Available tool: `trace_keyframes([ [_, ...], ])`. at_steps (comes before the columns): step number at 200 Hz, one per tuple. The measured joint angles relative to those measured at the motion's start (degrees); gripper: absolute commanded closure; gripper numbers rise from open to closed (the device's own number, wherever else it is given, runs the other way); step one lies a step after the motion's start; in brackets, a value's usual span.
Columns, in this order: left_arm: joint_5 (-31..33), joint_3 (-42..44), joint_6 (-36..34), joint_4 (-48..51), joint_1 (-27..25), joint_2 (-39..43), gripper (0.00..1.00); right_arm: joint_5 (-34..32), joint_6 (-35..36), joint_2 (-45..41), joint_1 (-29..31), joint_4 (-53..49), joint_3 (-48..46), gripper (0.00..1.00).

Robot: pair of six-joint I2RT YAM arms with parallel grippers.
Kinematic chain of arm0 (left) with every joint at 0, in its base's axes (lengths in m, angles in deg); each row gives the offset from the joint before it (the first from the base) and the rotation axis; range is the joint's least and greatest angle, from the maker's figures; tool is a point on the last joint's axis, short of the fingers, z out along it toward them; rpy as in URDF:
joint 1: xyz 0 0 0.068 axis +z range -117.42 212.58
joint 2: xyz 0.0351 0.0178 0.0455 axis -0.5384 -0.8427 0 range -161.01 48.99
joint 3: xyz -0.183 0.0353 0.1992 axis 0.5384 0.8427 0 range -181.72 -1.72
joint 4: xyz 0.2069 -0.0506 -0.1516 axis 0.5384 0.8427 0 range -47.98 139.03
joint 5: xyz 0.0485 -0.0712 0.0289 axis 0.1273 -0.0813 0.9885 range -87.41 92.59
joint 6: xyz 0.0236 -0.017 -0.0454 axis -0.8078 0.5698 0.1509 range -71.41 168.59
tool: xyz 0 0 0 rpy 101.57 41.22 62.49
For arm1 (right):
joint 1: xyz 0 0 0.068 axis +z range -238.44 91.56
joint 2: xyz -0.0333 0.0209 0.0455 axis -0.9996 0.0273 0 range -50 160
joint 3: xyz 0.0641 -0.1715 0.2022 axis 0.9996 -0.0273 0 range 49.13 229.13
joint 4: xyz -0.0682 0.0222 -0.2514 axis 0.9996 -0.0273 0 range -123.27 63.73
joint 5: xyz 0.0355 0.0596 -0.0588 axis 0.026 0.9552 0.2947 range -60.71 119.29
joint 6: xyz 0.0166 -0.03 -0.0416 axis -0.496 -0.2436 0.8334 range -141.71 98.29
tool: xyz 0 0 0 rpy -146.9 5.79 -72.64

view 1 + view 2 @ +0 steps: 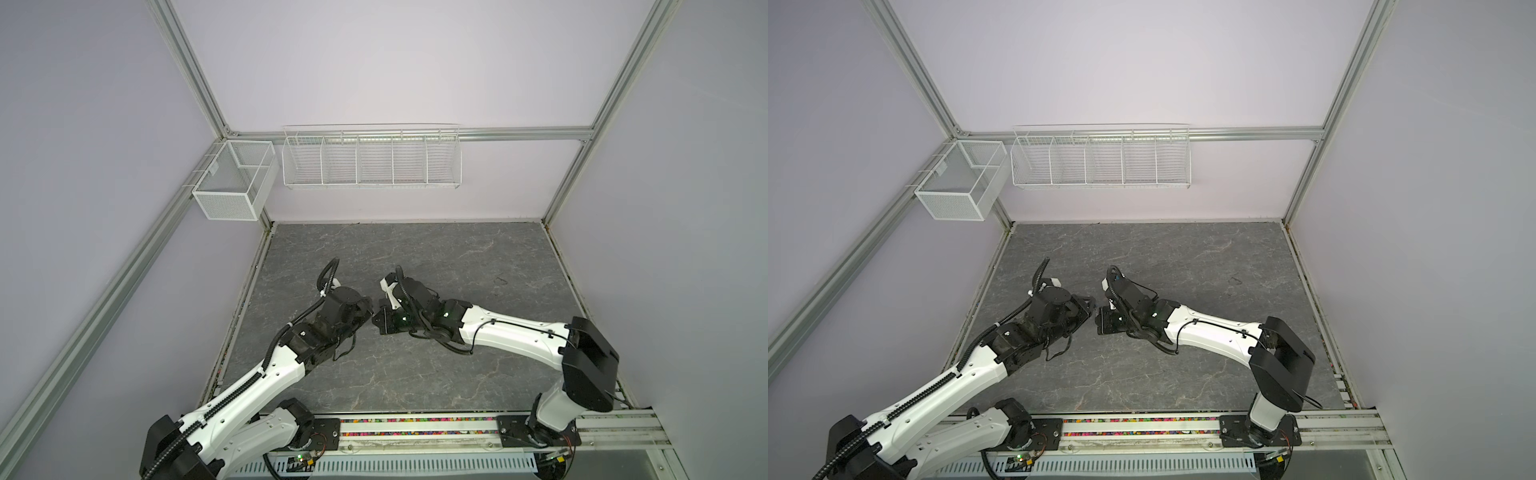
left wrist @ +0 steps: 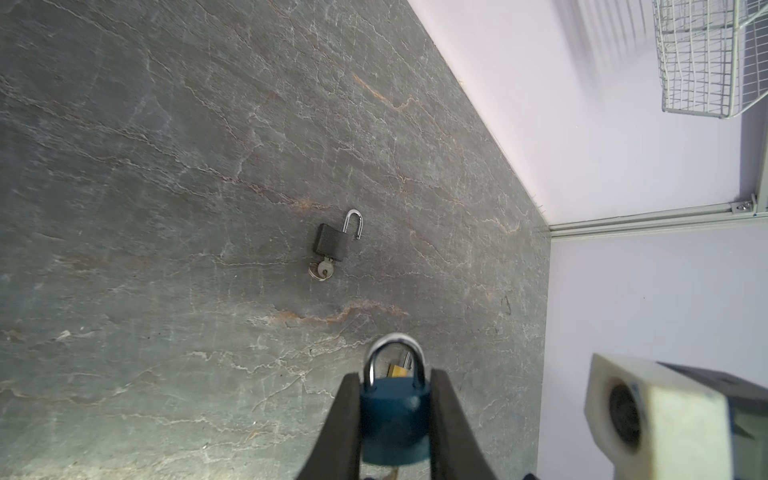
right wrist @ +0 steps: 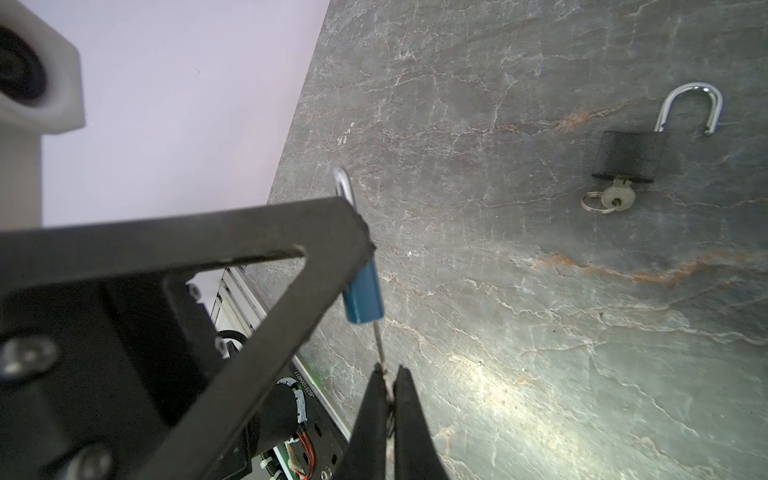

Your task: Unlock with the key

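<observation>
Left wrist view: clamping the blue padlock [image 2: 395, 424] by its body in the left gripper [image 2: 395, 384], shackle seated shut. Pinching the key [image 3: 379, 345] in the right gripper [image 3: 390, 376], jaws nearly together, blade reaching the padlock's underside, both over the table [image 2: 166, 208] near its middle. Lying well apart beyond: black padlock [image 2: 331, 243], shackle swung open, second key [image 2: 323, 271] sticking in its base. Hanging on the back wall: wire basket [image 1: 372, 160]. Blocking most of the blue body in the right wrist view: a left-gripper finger [image 3: 208, 232]. Hiding lock and key in both top views: the gripper housings. Blurring past naming: something brass-coloured [image 2: 397, 370] behind the shackle.
</observation>
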State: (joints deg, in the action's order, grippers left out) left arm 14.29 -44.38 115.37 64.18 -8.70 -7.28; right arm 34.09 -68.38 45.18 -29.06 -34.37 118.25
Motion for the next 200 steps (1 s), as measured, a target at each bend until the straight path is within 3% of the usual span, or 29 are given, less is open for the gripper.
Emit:
trace_keyframes([
  [200,0.1,-0.9,0.0,-0.4,0.0,-2.1,1.00,0.8,-2.3,1.4,-0.9,-2.8,2.7,0.94],
])
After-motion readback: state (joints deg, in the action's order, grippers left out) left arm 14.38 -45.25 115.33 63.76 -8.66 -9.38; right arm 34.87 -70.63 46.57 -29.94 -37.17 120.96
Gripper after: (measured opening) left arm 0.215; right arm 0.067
